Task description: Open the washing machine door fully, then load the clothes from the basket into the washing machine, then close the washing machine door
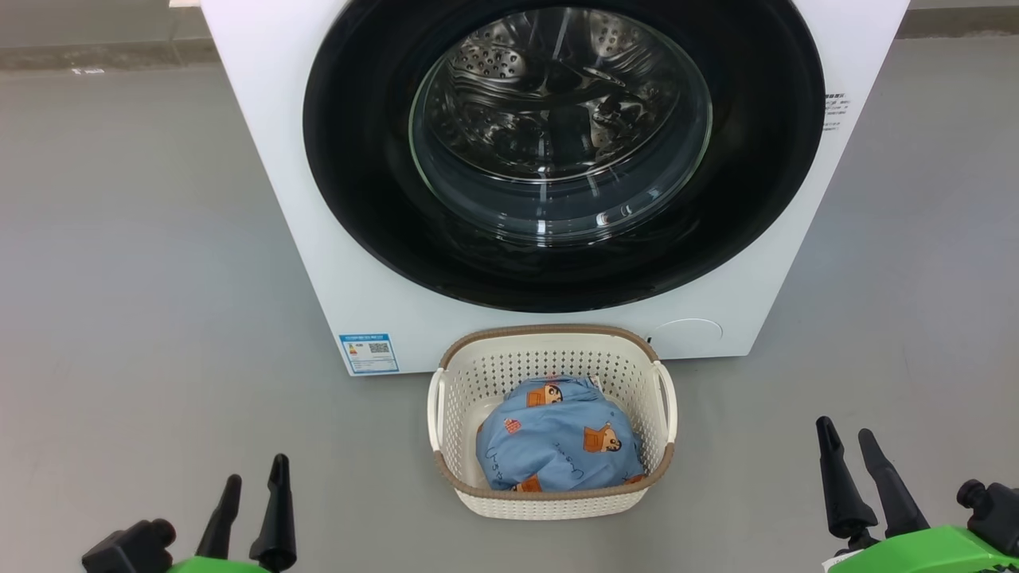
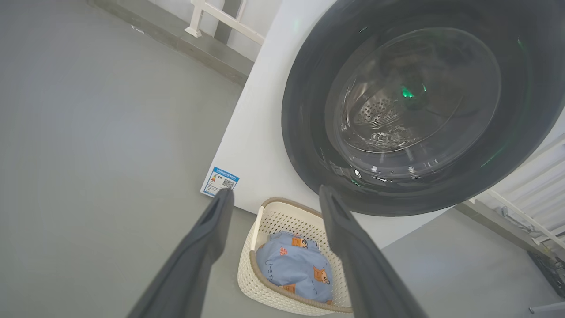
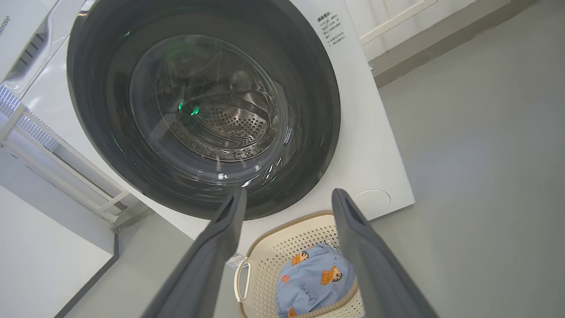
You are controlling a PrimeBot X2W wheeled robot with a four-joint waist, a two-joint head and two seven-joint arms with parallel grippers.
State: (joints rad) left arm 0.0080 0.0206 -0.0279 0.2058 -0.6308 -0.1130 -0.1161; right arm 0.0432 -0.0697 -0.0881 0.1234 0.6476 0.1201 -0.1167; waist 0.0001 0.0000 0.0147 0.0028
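The left gripper (image 1: 256,468), dark fingers spread wide, holds nothing above the smooth grey floor (image 1: 119,278). A blue label sticker (image 1: 368,352) marks the big white washing machine's (image 1: 263,159) lower left corner. Its glossy black-rimmed round glass door (image 1: 358,159) is shut. Just before it, a cream perforated plastic basket (image 1: 549,350) holds light blue cartoon-printed clothes (image 1: 557,446). The right gripper (image 1: 843,428) gapes empty.

Smooth grey floor (image 1: 127,239), evenly lit, slight sheen. Darker raised kerb (image 1: 95,54) runs along the back wall. White railing (image 2: 197,17) stands on the kerb. White slatted rack (image 2: 529,176) off to one side. White panelled wall (image 3: 397,17) behind.
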